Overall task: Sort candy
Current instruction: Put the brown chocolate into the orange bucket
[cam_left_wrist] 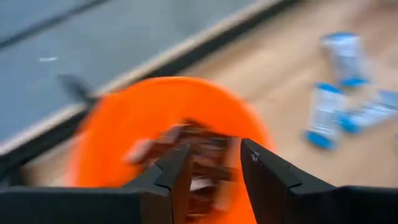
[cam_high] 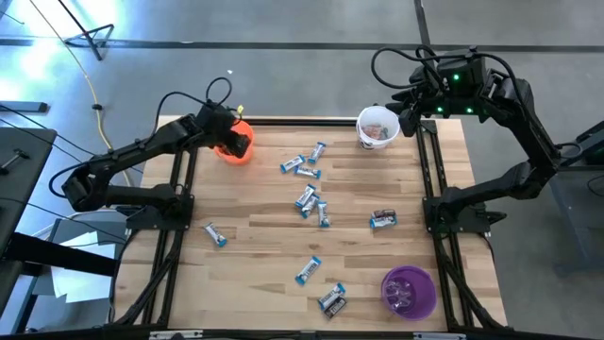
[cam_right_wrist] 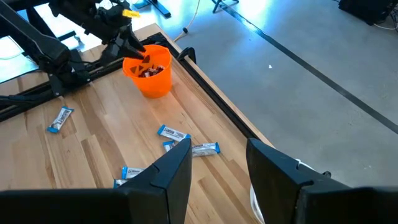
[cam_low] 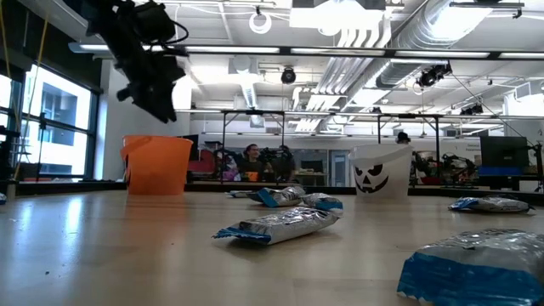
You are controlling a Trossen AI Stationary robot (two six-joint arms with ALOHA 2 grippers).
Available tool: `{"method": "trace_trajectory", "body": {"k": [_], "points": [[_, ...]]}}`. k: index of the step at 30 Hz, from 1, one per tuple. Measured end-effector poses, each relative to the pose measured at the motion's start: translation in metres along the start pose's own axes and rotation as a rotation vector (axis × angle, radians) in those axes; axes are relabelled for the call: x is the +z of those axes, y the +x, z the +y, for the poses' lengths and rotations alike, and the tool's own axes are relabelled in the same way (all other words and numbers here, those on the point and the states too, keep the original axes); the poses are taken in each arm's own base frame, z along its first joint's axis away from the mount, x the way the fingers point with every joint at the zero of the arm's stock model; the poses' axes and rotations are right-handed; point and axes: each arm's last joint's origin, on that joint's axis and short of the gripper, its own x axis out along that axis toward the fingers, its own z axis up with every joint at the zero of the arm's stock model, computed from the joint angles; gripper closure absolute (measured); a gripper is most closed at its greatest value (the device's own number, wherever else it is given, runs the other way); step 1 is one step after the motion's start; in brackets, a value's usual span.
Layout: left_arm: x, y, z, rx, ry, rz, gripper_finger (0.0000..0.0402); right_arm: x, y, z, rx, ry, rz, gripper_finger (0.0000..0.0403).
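Small wrapped candy pieces lie scattered on the wooden table, mostly blue-and-white [cam_high: 302, 168], with dark ones near the right side [cam_high: 382, 219] and the near edge [cam_high: 332, 300]. My left gripper [cam_high: 234, 135] hovers open above the orange cup [cam_high: 233, 149]. In the left wrist view its fingers [cam_left_wrist: 216, 165] frame the cup's mouth, where dark brown wrapped pieces [cam_left_wrist: 199, 155] lie inside. My right gripper [cam_high: 408, 121] is open just right of the white cup [cam_high: 377, 127], above the table's far right corner. In the right wrist view the gap between the right gripper's fingers [cam_right_wrist: 219, 163] holds nothing.
A purple cup [cam_high: 408, 291] stands near the table's near right corner. The white cup bears a pumpkin face [cam_low: 378, 170] in the low view. Black frame rails run along the table's left [cam_high: 179, 189] and right [cam_high: 429, 179] sides. Bare wood lies between the candy and the left rail.
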Motion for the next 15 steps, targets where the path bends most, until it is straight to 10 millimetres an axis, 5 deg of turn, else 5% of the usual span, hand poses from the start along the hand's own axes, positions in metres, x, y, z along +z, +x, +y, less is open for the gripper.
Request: {"method": "trace_trajectory", "body": {"k": [8,15], "points": [[0.002,0.000,-0.017,-0.484,0.009,0.049,0.0279,0.000,0.000,0.000,0.000,0.000,0.000,0.0253],[-0.002,0.011,-0.058,-0.655,0.012,0.113,0.0279,0.000,0.000,0.000,0.000,0.000,0.000,0.0253]]}}
